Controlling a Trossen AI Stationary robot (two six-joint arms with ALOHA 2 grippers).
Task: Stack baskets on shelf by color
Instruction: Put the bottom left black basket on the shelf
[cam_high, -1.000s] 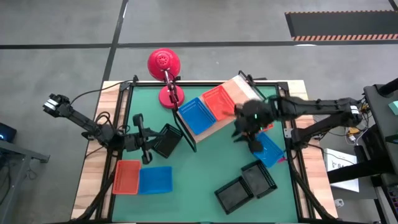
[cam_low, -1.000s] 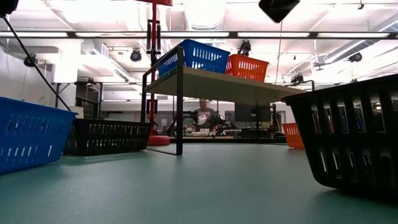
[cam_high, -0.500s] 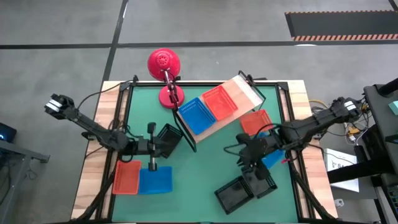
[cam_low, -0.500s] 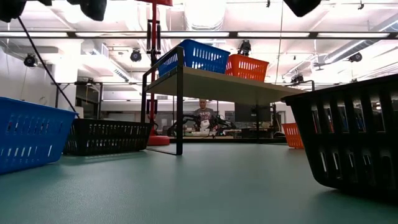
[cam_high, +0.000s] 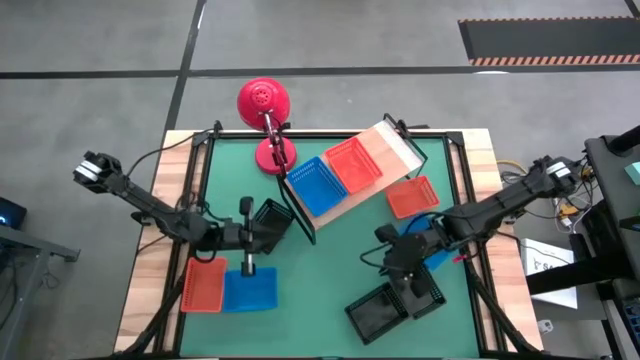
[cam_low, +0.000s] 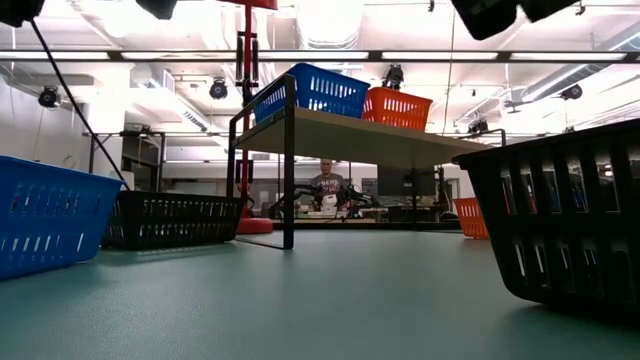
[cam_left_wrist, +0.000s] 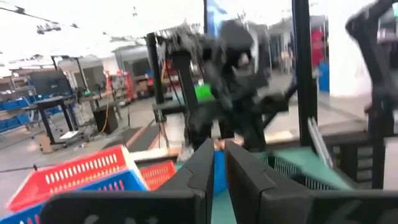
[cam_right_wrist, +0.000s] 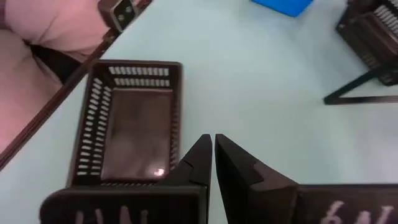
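The wooden shelf (cam_high: 385, 145) stands at the far middle of the mat, and a blue basket (cam_high: 318, 187) and a red basket (cam_high: 352, 165) sit on it. Another red basket (cam_high: 412, 196) lies on the mat beside it. My right gripper (cam_high: 400, 262) is shut and bare, hovering above the mat (cam_right_wrist: 261, 74) by two black baskets (cam_high: 378, 312) (cam_high: 418, 288). A blue basket (cam_high: 440, 255) lies partly under that arm. My left gripper (cam_high: 252, 240) is shut and hangs in the air above a black basket (cam_high: 270, 225) that rests flat on the mat.
A red basket (cam_high: 205, 285) and a blue basket (cam_high: 250, 290) lie side by side at the near left. A round red lamp (cam_high: 263, 105) stands at the far edge, left of the shelf. Bare green mat (cam_high: 330, 270) lies between the two arms.
My right gripper has swung from beside the shelf toward the table's near edge and down, ending over the black baskets. My left gripper has edged toward the black basket at the left and rolled about its own axis. No basket has moved.
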